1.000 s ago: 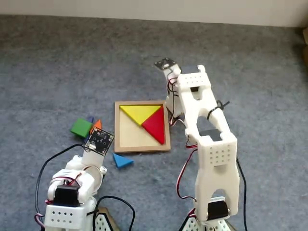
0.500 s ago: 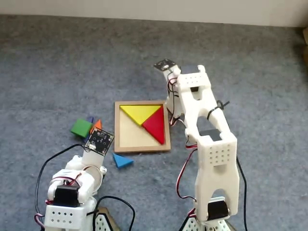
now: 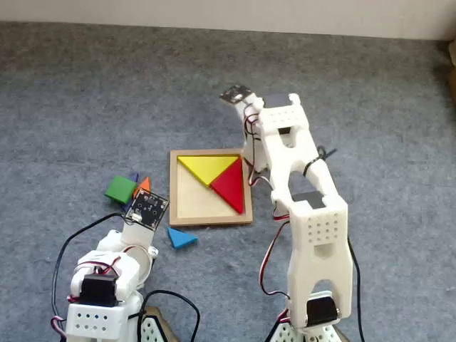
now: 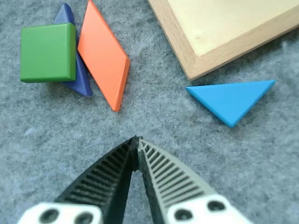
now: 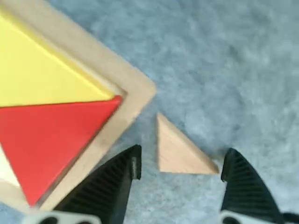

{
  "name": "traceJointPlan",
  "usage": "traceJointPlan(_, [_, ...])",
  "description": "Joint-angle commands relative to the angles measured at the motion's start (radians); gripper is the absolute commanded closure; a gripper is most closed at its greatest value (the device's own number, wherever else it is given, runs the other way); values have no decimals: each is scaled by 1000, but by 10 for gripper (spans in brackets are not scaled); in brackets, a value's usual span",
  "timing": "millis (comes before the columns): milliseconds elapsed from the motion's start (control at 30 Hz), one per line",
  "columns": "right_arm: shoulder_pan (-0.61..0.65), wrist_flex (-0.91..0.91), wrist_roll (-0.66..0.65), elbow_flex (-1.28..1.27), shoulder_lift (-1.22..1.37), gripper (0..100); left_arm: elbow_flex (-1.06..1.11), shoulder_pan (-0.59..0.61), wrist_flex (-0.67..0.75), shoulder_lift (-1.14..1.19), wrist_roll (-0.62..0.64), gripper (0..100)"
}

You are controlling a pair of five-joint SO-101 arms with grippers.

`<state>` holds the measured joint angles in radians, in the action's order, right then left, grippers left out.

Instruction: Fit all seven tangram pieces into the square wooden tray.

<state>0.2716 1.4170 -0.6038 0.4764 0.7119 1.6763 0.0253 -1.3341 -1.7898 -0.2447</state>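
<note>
Tray: square wooden tray [image 3: 196,201] lay on grey carpet [image 3: 92,100]; the yellow triangle [image 3: 205,168] at 12 o'clock and the red triangle [image 3: 230,187] at 3 o'clock sat inside, touching.
Loose pieces: green square block [image 3: 120,189], orange parallelogram [image 3: 143,184] and dark blue triangle [image 3: 133,176] clustered at the tray's 9 o'clock; light blue triangle [image 3: 181,237] at 7 o'clock.
Right end effector [image 5: 181,159]: released, with a plain wooden triangle [image 5: 175,151] between its fingers, just off the tray's 2 o'clock corner.
Left end effector [image 4: 137,140]: clenched on nothing, over carpet.

Yellow triangle [image 3: 205,168] and red triangle [image 3: 231,187] sit in the square wooden tray [image 3: 173,189]; green square [image 3: 120,189], orange parallelogram [image 3: 142,185], dark blue triangle [image 4: 83,80] huddle left of it, light blue triangle [image 3: 182,237] just in front.
</note>
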Motion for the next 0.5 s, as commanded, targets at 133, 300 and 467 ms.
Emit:
traceJointPlan(133, [10, -13, -38, 56, 25, 738, 19, 4, -5, -31, 8, 993])
traceJointPlan(300, [-30, 41, -98, 58, 61, 913, 19, 4, -5, -31, 8, 993])
traceJointPlan(467, [-70, 245, -164, 68, 53, 961, 19, 4, -5, -31, 8, 993])
